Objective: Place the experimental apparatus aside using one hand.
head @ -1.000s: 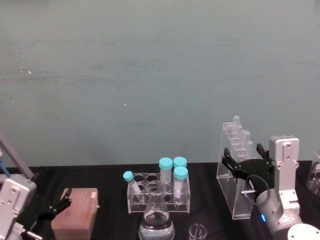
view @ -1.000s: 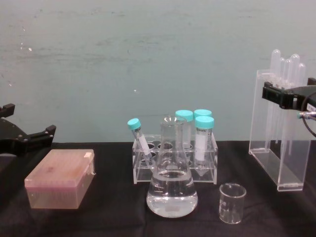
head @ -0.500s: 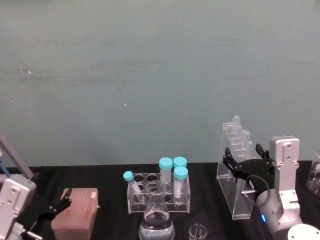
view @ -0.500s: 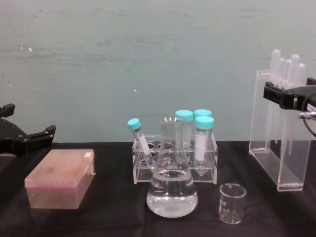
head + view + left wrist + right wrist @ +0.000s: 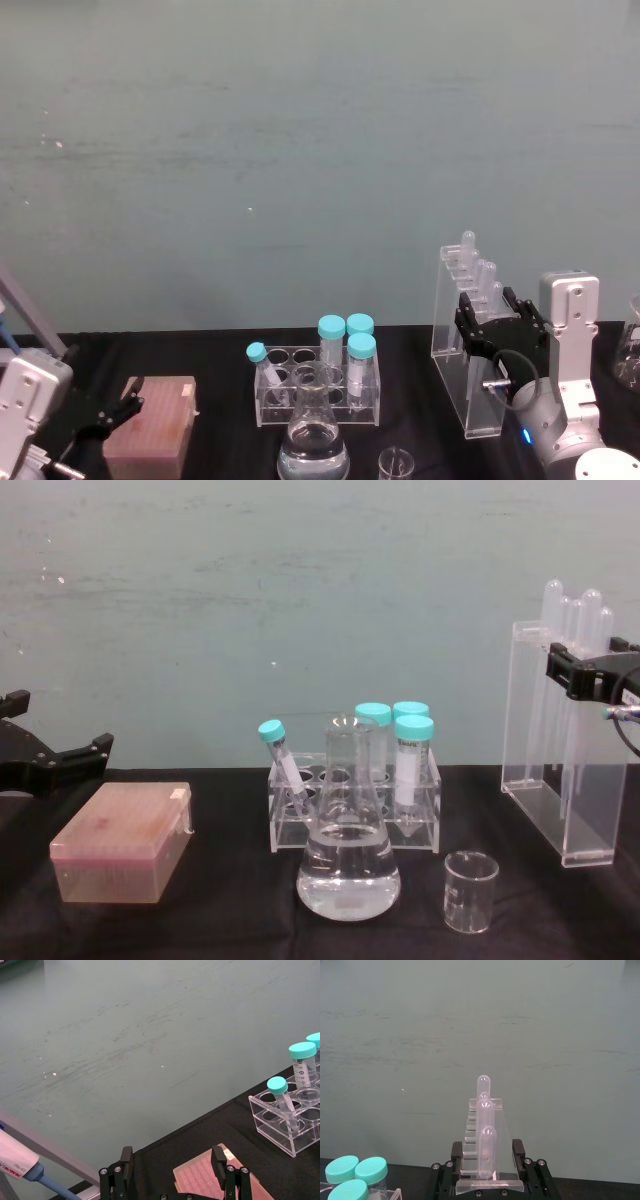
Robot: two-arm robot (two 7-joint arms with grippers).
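Note:
The tall acrylic rack (image 5: 540, 780) of long glass test tubes stands on the black table at the right, and also shows in the head view (image 5: 455, 370). My right gripper (image 5: 492, 322) is shut on its upper part. In the right wrist view the fingers (image 5: 518, 1152) press both sides of the rack (image 5: 485, 1125). The conical flask (image 5: 348, 865) with clear liquid stands front centre. A small glass beaker (image 5: 470, 890) sits just right of it. My left gripper (image 5: 171, 1165) is open at the far left, above the pinkish box.
A low rack of teal-capped tubes (image 5: 355, 800) stands behind the flask. The pinkish translucent box (image 5: 120, 840) lies front left. Another glass vessel (image 5: 630, 350) shows at the right edge. A pipette (image 5: 20, 1165) leans near the left arm. A teal wall backs the table.
The right gripper's fingers have drawn together onto the tall rack's top, and the rack has shifted slightly left at its top. The left arm has not moved.

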